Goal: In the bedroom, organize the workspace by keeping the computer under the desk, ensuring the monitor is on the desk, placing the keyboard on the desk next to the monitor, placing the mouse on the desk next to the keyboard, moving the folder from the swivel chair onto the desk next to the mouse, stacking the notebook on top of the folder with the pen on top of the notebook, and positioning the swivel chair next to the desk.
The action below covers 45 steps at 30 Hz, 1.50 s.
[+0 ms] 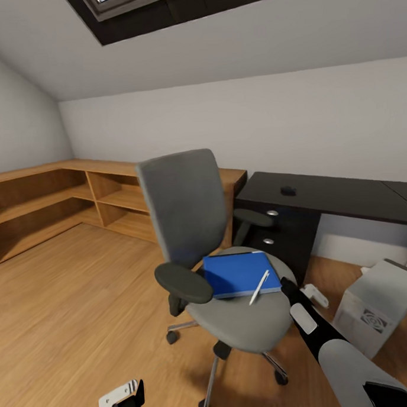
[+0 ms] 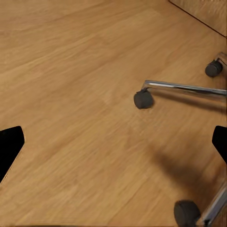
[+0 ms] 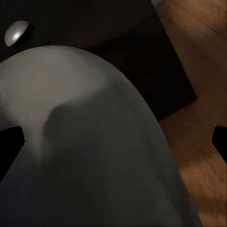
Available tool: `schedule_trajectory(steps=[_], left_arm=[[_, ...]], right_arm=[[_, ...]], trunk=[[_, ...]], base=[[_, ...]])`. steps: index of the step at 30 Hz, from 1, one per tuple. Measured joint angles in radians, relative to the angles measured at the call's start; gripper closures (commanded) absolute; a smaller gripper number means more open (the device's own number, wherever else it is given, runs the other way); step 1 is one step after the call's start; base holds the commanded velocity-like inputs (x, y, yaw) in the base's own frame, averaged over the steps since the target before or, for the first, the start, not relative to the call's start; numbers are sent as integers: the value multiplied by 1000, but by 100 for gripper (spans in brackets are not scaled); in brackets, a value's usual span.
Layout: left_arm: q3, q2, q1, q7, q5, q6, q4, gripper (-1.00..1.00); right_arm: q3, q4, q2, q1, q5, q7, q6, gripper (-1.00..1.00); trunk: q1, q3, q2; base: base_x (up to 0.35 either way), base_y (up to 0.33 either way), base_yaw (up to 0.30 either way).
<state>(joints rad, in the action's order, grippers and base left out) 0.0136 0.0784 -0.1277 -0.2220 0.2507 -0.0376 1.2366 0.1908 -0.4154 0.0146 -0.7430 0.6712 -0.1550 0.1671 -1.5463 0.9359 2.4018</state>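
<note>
The grey swivel chair (image 1: 214, 250) is standing at the centre of the head view on the wooden floor (image 1: 72, 316), its seat carrying the blue folder (image 1: 239, 274) with the white pen (image 1: 258, 287) lying slantwise across the folder's right edge. Behind the chair, low wooden shelving (image 1: 55, 201) is running along the wall at left. The black surface (image 1: 339, 194) is sitting at centre right with the small black mouse (image 1: 288, 191) on it, and its drawer unit (image 1: 282, 232) is standing just behind the chair's right armrest. The light grey computer (image 1: 377, 305) is standing on the floor at lower right, a round vent pattern on its face; no writing is legible. The right pincer (image 1: 290, 287) is reaching to the seat's right edge beside the folder; its wrist view is showing the tips spread apart, released, over the grey seat. The left pincer (image 1: 120, 399) is hanging low at bottom left, tips likewise spread, over the floor near the chair's chrome wheeled base (image 2: 182, 87).
</note>
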Motion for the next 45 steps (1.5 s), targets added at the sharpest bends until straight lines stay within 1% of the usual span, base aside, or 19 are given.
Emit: schedule_trajectory(steps=[3, 8, 13, 16, 19, 21, 22, 27, 32, 35, 45], left_arm=[[0, 0, 0, 0, 0, 0, 0, -100], [0, 0, 0, 0, 0, 0, -1, -100], [0, 0, 0, 0, 0, 0, -3, -100], [0, 0, 0, 0, 0, 0, -3, -100], [0, 0, 0, 0, 0, 0, -4, -100], [0, 0, 0, 0, 0, 0, -4, -100], [0, 0, 0, 0, 0, 0, -5, -100], [0, 0, 0, 0, 0, 0, -5, -100], [1, 0, 0, 0, 0, 2, -5, -100], [1, 0, 0, 0, 0, 2, -5, -100], [7, 1, 0, 1, 0, 2, -17, -100]], right_arm=[[-1, 7, 2, 0, 0, 1, 21, -100], [0, 8, 4, 0, 1, -1, 25, -100], [-2, 7, 13, 0, 0, 0, 24, -100], [-1, 7, 9, 1, 0, 0, 30, -100], [-1, 7, 0, 0, 0, 0, 33, -100], [-3, -13, 0, 0, 1, 1, -23, -100], [-7, -13, 0, 0, 4, 2, -25, -100], [-6, -14, 1, 0, 5, 2, -26, -100], [-5, -2, 2, 1, 1, 2, -26, -100], [-5, 2, 2, 2, 10, 0, -24, -100], [-2, -2, 13, 2, 11, 0, -25, -100]], trunk=[[0, 0, 0], [0, 0, 0], [0, 0, 0], [0, 0, 0], [0, 0, 0], [0, 0, 0], [0, 0, 0], [0, 0, 0], [-1, 0, 0], [0, 0, 0], [0, 0, 0]], base=[[0, 0, 275], [0, 0, 275], [0, 0, 275], [0, 0, 275], [0, 0, 209], [0, 0, 66], [0, 0, 33], [-53, 0, 13], [-272, 0, 2], [-154, 0, 0], [-26, 0, 0]])
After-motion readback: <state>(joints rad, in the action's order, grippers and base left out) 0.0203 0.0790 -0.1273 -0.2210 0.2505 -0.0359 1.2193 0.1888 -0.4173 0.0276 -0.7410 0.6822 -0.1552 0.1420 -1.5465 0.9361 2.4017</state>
